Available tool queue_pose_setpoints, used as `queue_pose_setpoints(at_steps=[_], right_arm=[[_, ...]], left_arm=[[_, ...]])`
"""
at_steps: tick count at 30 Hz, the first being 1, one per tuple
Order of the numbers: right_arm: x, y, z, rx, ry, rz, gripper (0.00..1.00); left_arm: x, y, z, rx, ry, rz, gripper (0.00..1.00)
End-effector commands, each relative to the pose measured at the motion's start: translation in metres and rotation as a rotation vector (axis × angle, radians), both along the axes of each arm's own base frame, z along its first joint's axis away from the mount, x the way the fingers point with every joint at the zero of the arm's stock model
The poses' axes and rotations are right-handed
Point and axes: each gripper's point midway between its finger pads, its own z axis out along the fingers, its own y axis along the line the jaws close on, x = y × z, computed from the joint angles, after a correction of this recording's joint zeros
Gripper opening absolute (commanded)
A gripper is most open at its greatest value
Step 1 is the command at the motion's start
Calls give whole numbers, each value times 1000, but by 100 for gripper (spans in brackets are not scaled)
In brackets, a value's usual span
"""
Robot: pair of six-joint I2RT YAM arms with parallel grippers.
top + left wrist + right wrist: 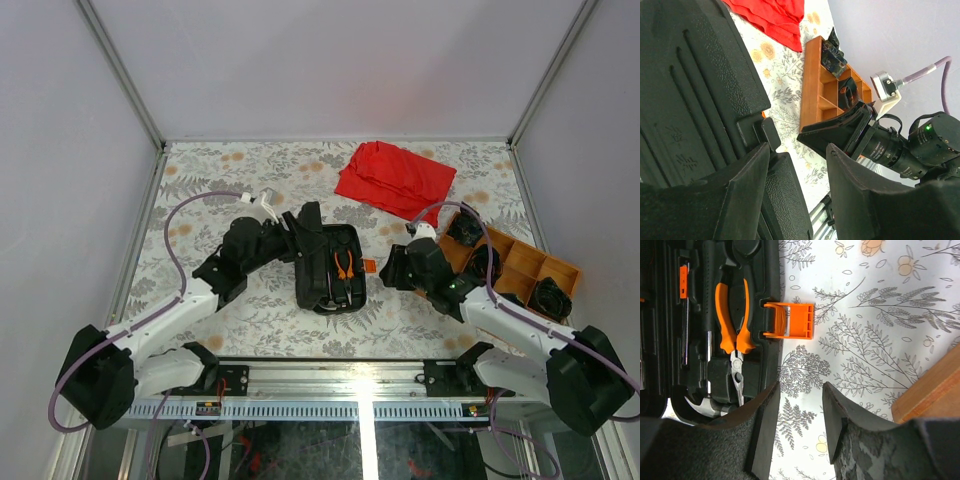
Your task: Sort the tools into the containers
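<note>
The black tool case lies open at mid-table, its ribbed lid standing up on the left side. Orange-handled pliers and slim tools sit in its slots. In the right wrist view I see the pliers, a slim screwdriver, a hammer head and the orange latch. My left gripper is at the lid, jaws apart, with the lid's edge against one finger. My right gripper is open and empty over the table just right of the case.
A red cloth lies at the back. A wooden divided tray with dark items stands at the right, close behind my right arm; its corner shows in the right wrist view. Walls enclose the table.
</note>
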Motion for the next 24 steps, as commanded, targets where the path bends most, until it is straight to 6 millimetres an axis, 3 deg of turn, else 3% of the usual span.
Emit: queue_pose_setpoints(at_steps=[1,11,24], right_arm=[[2,-12,7,-19,-37,-66,47],[-4,-35,17,-4,-91,-170,48],[-8,-41,25,16,-123,-190,50]], left_arm=[[-17,2,-55,119,157,-31,49],[-15,-13,-57,132,158,-61,50],[-13,-38,-44,115,138,-114,58]])
